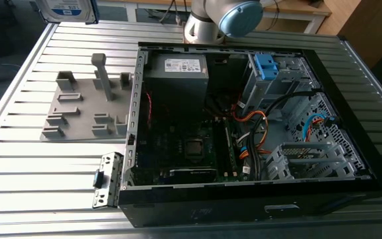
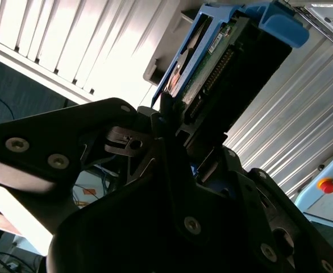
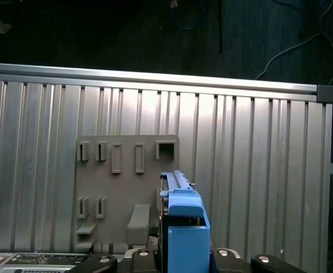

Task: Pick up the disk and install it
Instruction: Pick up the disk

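Note:
The disk (image 2: 215, 54), a silver drive in a bright blue rail frame, stands on edge between my fingers in the second wrist view, and my gripper (image 2: 171, 116) is shut on it. In the first wrist view the disk's blue rail end (image 3: 184, 224) hangs over the grey fixture plate (image 3: 124, 187). At the top of the exterior view's left, the disk (image 1: 68, 11) shows its white-and-blue label, lifted above the table's far corner.
An open black computer case (image 1: 350, 164) lies on the ribbed metal table (image 1: 45, 164), with a bare blue bracket (image 1: 265, 67) in its drive cage. The grey fixture plate (image 1: 88, 107) sits to the case's left. The arm's base (image 1: 204, 22) stands behind the case.

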You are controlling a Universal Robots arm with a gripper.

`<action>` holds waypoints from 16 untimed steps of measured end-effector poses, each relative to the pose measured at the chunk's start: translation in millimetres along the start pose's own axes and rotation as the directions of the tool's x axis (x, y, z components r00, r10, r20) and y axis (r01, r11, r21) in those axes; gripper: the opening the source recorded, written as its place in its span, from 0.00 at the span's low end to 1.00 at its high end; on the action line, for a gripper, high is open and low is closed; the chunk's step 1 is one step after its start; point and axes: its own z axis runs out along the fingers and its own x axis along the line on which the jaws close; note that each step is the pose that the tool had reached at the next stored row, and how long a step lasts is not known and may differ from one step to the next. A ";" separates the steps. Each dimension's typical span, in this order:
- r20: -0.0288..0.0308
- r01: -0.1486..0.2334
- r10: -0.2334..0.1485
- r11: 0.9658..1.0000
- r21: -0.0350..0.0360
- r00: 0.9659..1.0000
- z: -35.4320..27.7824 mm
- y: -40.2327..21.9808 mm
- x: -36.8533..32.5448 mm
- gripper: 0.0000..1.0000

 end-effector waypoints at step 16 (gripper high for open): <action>0.000 0.000 0.000 1.000 0.000 1.000 -0.3 -17.9 0.8 0.36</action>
